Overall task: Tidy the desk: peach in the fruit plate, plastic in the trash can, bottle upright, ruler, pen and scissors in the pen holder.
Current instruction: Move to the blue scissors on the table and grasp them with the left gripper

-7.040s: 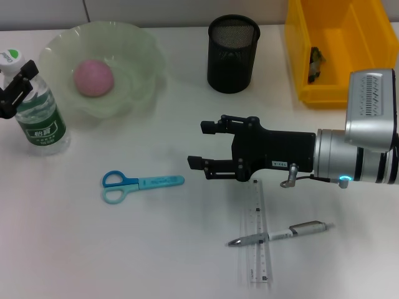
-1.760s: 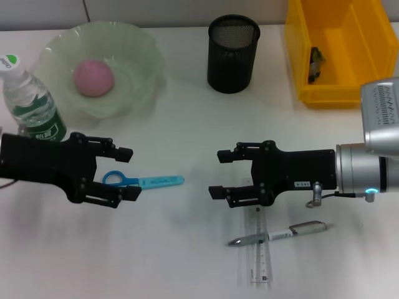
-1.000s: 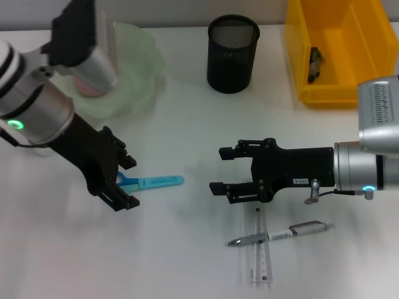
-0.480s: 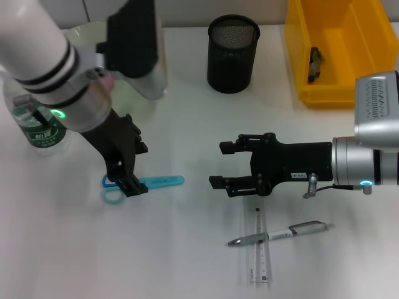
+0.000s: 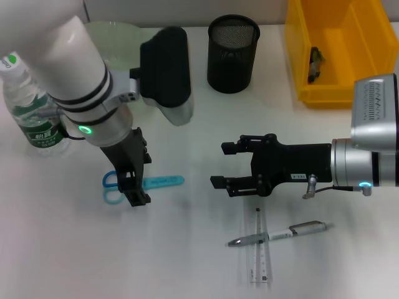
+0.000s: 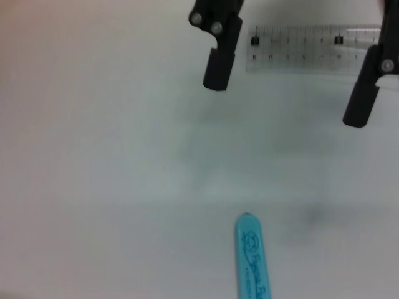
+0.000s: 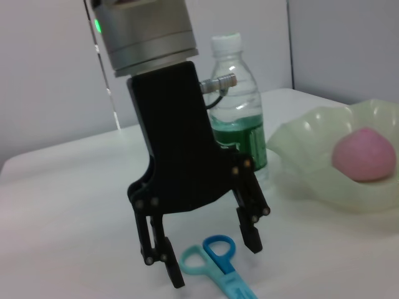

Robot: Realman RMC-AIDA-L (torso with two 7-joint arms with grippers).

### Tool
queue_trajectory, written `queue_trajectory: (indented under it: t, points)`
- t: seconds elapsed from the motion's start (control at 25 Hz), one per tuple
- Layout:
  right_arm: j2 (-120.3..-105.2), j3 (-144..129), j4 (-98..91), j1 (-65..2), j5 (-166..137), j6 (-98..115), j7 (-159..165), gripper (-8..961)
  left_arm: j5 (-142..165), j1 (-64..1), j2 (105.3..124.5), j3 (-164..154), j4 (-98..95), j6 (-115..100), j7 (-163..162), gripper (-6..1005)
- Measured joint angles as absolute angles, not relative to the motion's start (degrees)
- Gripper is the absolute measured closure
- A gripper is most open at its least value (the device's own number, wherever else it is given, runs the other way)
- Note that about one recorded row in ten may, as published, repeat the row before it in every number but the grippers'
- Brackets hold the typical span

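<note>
Far left of the head view: water bottle (image 5: 30, 103) standing upright already, done. Just right of it, mostly hidden behind the left arm, the green fruit plate (image 5: 115, 29); right wrist view showed the pink peach (image 7: 364, 153) sitting in it. Lower left of centre: left gripper (image 5: 133, 180) pointed straight down over the blue scissors (image 5: 159, 182), jaws spread wide, straddling the handle loops, gripping nothing yet. Top centre: black mesh pen holder (image 5: 233, 53), well apart from everything. Right of centre: right gripper (image 5: 232, 165) hovering sideways, jaws apart, holding nothing, just above the clear ruler (image 5: 260, 249) and the pen (image 5: 280, 234) lying across it. Top right: yellow bin (image 5: 340, 50) with some scrap inside. Risk-wise, probably: flat, thin scissors, so closing too high might just skid off the loops or spin them away.
</note>
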State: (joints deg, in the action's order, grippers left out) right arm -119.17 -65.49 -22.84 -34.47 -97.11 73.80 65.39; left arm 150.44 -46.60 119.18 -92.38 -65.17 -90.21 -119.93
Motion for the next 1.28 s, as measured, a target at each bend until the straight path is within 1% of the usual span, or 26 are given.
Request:
queue_trajectory:
  t: [0.56,1.04,1.28]
  points:
    - [-119.27,-65.71,-22.67,-34.23,-97.20,72.83,63.71,181,152.12,-47.42,119.18,-98.31,-63.56,-87.49,-122.58,234]
    - [-119.27,-65.74,-22.67,-34.40,-97.21,72.86,63.63,180,154.44,-47.91,119.18,-98.31,-61.04,-85.69,-122.05,294]
    - [-119.27,-65.75,-22.67,-34.28,-97.21,72.87,62.92,180,154.47,-48.12,119.18,-98.36,-60.25,-85.13,-121.99,307]
